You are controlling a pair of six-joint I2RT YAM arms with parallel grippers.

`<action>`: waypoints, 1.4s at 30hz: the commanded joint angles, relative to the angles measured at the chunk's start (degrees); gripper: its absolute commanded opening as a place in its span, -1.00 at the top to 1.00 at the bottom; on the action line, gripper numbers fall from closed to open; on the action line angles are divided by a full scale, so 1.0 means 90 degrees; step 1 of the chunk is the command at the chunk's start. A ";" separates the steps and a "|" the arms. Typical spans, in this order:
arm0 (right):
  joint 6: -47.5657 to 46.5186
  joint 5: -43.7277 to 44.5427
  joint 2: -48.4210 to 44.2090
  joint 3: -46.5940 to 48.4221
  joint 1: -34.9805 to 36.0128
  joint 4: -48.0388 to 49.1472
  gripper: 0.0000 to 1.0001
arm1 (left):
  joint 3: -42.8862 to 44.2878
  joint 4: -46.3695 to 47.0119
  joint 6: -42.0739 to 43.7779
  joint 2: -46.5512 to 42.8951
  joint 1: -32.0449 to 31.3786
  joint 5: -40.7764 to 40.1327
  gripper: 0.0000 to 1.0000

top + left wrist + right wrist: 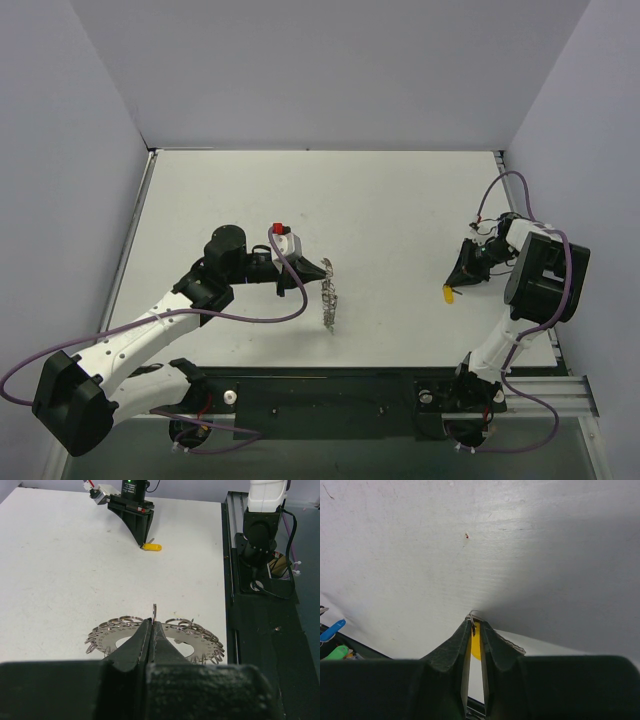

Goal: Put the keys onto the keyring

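The keyring (200, 634), a flat silvery disc with small split rings all round its rim, hangs tilted over the table's middle (328, 300). My left gripper (152, 623) is shut on one upright small ring at its rim. At the table's right, my right gripper (465, 276) points down, and its jaws are nearly together on the yellow key (476, 645). The key's yellow head (450, 293) pokes out on the table below the fingertips (151, 546). A blue key (332, 629) and a green key (338, 652) show at the left edge of the right wrist view.
A black rail (320, 402) with both arm bases runs along the near edge. Grey walls close in the white table (380, 200) at the back and both sides. The right arm's base (260, 535) stands beside the table edge.
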 commanded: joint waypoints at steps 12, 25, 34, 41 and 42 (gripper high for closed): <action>-0.0088 -0.0004 0.0029 0.0167 0.0058 -0.0333 0.85 | 0.0375 0.0266 0.0060 -0.0195 0.0035 0.0091 1.00; -0.0186 -0.0150 -0.0088 0.0167 0.0058 -0.0314 1.00 | 0.0365 0.0276 0.0070 -0.0176 0.0054 0.0110 1.00; -0.0459 -0.0375 -0.0293 0.0147 0.0048 -0.0333 1.00 | 0.0355 0.0276 0.0070 -0.0176 0.0035 0.0129 1.00; -0.0615 -0.0629 -0.0537 0.0089 0.0057 -0.0284 1.00 | 0.0345 0.0276 0.0099 -0.0166 0.0035 0.0130 1.00; -0.0635 -0.0658 -0.0605 0.0079 0.0048 -0.0275 1.00 | 0.0345 0.0266 0.0099 -0.0175 0.0035 0.0149 1.00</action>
